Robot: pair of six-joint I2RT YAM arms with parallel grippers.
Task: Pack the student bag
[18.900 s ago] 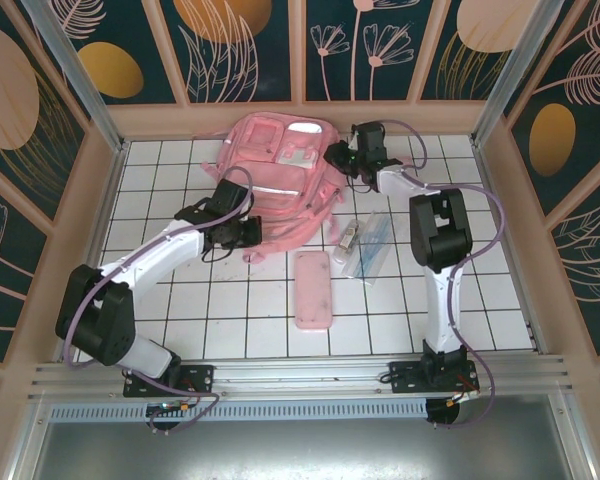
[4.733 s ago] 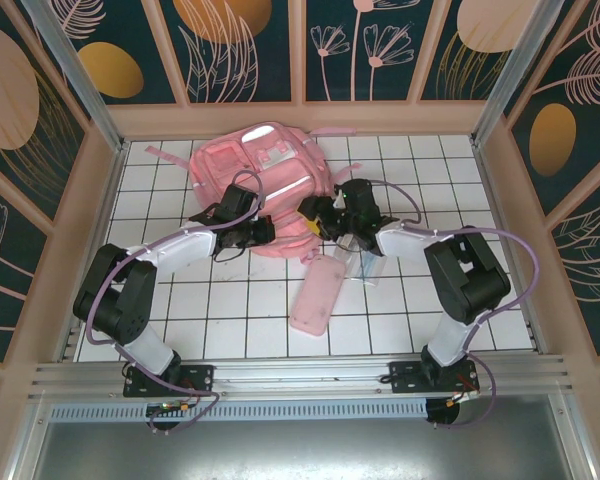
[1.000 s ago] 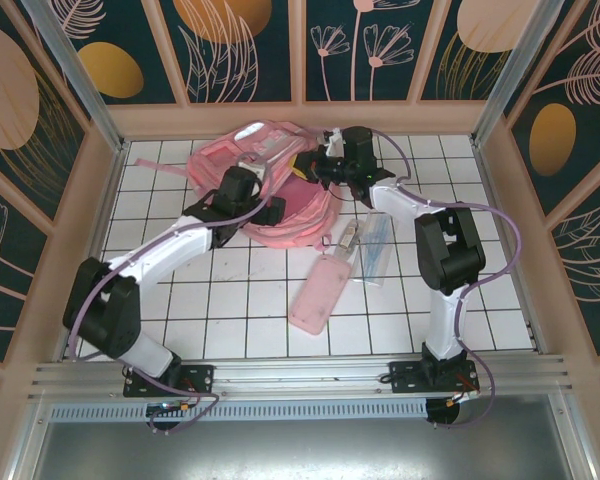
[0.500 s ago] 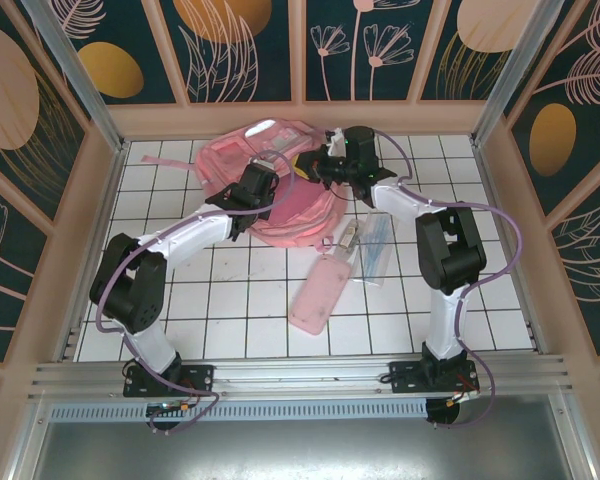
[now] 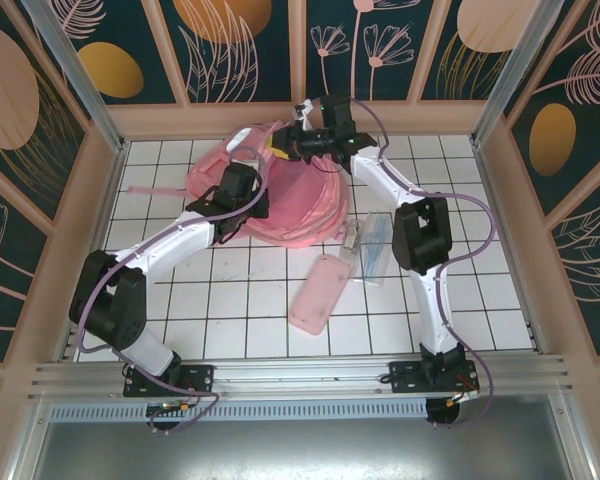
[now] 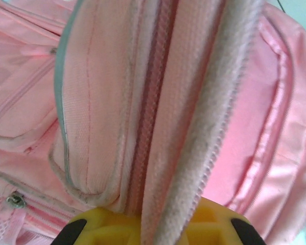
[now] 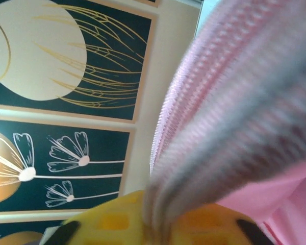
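From above, here's the student bag (image 5: 302, 205), a big pink heap at the far middle of the white-tiled counter (image 5: 230, 310), close to the back wall. The left end effector (image 5: 245, 200) is right on the bag's near-left side, its arm stretched diagonally across the tiles. The right end effector (image 5: 283, 148) comes in over the top, at the bag's far upper edge, with its arm reaching almost straight up the right half of the counter. The fabric between the two looks bunched and raised rather than flat. Nearer the bases, a flat pink pencil case (image 5: 320, 293) lies tilted on the tiles, apart from the bag. A clear plastic sleeve (image 5: 375, 248) lies just to its right, partly under the right arm.

Over to the left wrist: pink everywhere. A long fold of the student bag (image 6: 183, 102) runs straight down the picture, zipper tape and a fuzzy grey-edged seam side by side. It drops right into the yellow base of the left end effector (image 6: 153, 227). That one is clamped tight on the bag's fabric edge. A small metal zip pull shows low on the left.

Now the right wrist, and it's blurry. A ribbed pink band of the student bag (image 7: 245, 102) sweeps down into the yellow base of the right end effector (image 7: 158, 222). Fabric sits between the fingers, but whether they pinch it or stand loose around it, I cannot tell. Behind it is the dark wall panel (image 7: 66, 76) with its pale disc and flowers.
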